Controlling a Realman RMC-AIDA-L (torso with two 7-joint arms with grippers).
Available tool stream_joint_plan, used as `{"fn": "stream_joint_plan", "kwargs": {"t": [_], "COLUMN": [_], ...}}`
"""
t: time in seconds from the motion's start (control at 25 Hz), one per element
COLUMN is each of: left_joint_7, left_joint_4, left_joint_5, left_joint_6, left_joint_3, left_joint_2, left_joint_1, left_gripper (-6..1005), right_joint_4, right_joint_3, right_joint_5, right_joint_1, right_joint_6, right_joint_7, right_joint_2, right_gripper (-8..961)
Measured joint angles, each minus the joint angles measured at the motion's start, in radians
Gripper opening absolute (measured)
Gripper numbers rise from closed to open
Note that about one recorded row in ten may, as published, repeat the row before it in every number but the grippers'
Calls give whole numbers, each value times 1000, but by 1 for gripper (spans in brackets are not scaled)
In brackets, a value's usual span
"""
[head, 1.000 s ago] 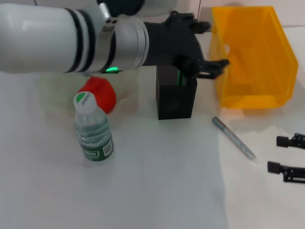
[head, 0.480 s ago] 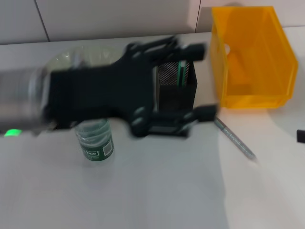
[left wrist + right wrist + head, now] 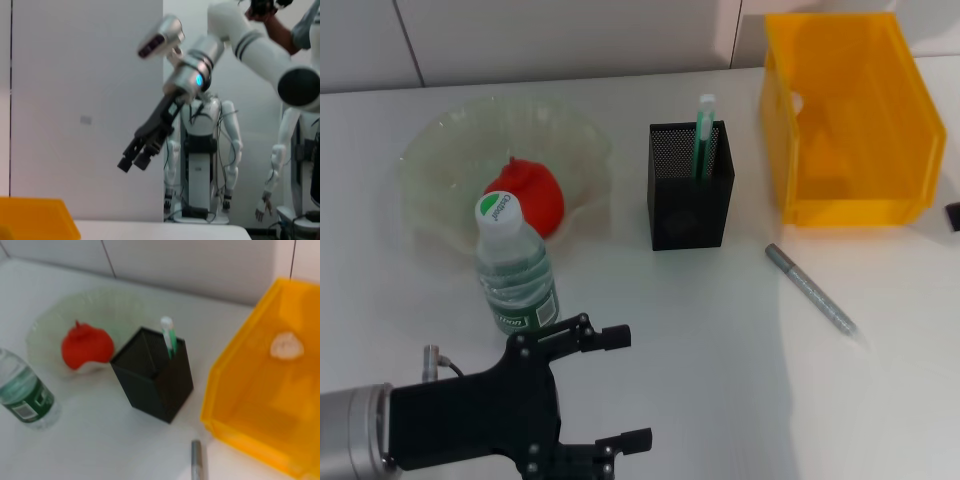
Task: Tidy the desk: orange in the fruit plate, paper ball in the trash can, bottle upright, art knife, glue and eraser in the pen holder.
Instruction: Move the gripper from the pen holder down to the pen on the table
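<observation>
Now your left pincer (image 3: 605, 388) has pulled back from the pen holder (image 3: 688, 200) to the near surface, jaws wide, empty. A green-white stick (image 3: 703, 135) stands inside. Knife (image 3: 810, 289) still lies out; fetch it next.

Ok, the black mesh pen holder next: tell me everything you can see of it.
The pen holder is a tall, square, black cup that looks like metal mesh, standing upright on the white table between the fruit plate and the trash can, touching neither. One green-and-white stick leans inside it, its white tip poking above the rim. A grey pen-like tool lies on the table nearby, apart from it. No gripper is touching it.
</observation>
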State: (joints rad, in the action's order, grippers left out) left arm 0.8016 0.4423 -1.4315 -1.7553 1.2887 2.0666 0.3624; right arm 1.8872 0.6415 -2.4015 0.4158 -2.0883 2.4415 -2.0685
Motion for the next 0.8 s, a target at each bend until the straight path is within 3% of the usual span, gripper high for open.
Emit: {"fn": "stream_joint_plan", "kwargs": {"t": [0.08, 0.12, 0.16, 0.2, 0.24, 0.4, 0.8], "left_joint_7": [-8, -8, -8, -10, -10, -11, -12], "left_joint_4": [-12, -12, -12, -51, -51, -57, -55], "left_joint_5": [-4, -4, -4, -6, -6, -6, -7], "left_joint_6": [16, 16, 16, 34, 34, 41, 86], "left_joint_3": [2, 2, 2, 4, 4, 1, 5], "left_joint_2": [2, 2, 2, 3, 3, 3, 3], "left_joint_1": [-2, -2, -2, 9, 9, 13, 15], "left_gripper": [860, 860, 860, 860, 860, 860, 860], "right_joint_4": [-1, -17, -17, -41, -41, -123, -369], "right_joint_3": [48, 152, 152, 257, 257, 451, 533], "right_joint_5": [-65, -152, -152, -206, -206, -240, -282], "right_joint_1": [33, 68, 68, 77, 77, 67, 101], "right_joint_6": [-11, -14, -14, 6, 6, 109, 291], "right_joint_7": [53, 121, 121, 181, 181, 279, 316], "right_joint_2": [-3, -9, -9, -13, -13, -13, -14], "right_gripper": [803, 803, 803, 803, 803, 803, 802]}}
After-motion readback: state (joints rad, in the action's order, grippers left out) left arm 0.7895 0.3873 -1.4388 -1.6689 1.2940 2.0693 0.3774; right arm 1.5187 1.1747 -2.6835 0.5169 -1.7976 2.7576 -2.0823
